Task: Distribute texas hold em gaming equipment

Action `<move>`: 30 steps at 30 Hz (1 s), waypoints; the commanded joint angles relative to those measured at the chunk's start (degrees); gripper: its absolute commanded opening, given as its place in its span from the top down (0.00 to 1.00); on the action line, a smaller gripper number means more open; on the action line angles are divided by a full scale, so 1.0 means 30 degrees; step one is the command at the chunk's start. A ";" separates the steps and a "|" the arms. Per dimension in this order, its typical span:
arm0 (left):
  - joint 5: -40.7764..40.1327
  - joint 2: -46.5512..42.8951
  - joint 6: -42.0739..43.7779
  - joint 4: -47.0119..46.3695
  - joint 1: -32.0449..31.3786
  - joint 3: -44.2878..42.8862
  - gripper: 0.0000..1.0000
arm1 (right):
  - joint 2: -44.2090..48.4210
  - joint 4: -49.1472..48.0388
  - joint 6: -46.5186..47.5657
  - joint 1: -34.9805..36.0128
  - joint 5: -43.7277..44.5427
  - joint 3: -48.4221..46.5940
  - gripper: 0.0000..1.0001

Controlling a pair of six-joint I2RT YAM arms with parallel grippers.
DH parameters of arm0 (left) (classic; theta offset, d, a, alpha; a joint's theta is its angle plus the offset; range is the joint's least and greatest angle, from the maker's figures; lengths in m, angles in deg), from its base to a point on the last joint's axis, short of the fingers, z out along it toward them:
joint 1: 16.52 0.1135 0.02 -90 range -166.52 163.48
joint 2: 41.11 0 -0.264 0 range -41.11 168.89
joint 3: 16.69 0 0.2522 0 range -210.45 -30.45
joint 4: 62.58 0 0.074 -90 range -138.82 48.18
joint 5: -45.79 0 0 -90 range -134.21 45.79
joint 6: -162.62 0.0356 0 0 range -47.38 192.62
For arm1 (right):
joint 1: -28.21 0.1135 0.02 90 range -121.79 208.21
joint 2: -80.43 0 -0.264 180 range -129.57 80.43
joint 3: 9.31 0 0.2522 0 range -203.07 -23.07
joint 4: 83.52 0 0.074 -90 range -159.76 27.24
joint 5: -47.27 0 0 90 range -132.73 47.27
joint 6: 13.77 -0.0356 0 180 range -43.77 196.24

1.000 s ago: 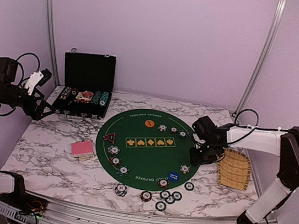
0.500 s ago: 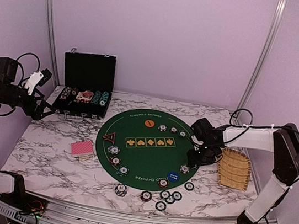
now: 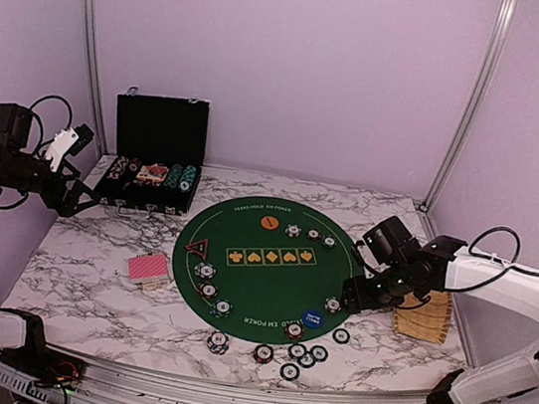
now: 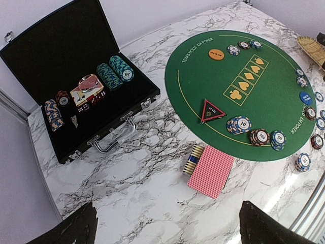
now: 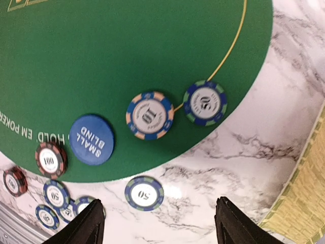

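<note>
My right gripper (image 5: 160, 223) hangs with jaws apart and empty over a 50 chip (image 5: 144, 193) on the marble table (image 5: 244, 147). The chip lies just off the green mat (image 5: 127, 51), near the blue small-blind button (image 5: 92, 140). My left gripper (image 4: 167, 229) hovers wide open to the left of the red-backed cards (image 4: 210, 172).

Basket (image 5: 304, 195) cut off by frame edge; chip (image 5: 80, 203) partly behind finger (image 5: 86, 226); chip print blurred

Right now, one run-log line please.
left gripper: open, empty | right gripper: open, empty, above chips at green mat edge
</note>
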 commanded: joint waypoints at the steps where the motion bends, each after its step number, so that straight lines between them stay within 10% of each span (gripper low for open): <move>1: 0.0470 0.0029 -0.0026 0.0518 0.0067 -0.0202 0.01 | 0.0004 0.1357 -0.1080 0.1510 -0.0867 0.0263 0.26; 30: 0.0357 -0.0022 0.0108 0.0544 0.0065 -0.0034 0.01 | -0.3526 -0.1494 -0.1954 0.2505 -0.0961 0.1799 0.39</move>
